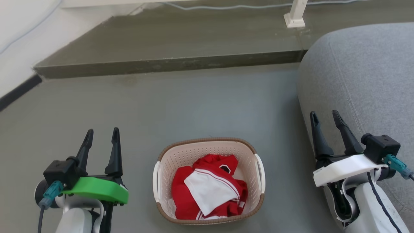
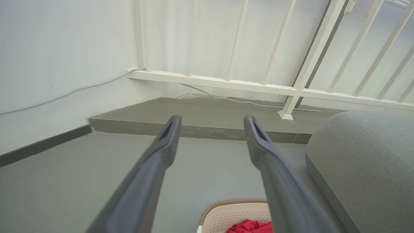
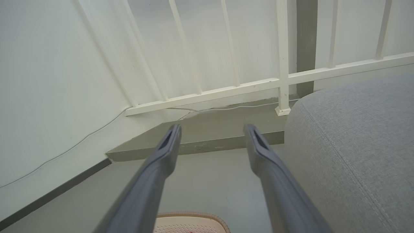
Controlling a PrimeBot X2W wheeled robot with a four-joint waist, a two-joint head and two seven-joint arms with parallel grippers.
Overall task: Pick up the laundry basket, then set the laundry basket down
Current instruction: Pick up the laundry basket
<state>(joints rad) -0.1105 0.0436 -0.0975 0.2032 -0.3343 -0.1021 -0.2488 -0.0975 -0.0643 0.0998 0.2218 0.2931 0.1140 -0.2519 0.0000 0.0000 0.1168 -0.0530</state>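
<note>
Left claw [image 1: 102,130], right claw [image 1: 324,112] spread empty flanking laundry basket [image 1: 207,141]; wrist views reveal railing [image 2: 226,83].

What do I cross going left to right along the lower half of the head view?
left gripper → laundry basket → right gripper. Both grippers are open and apart from the basket.
</note>
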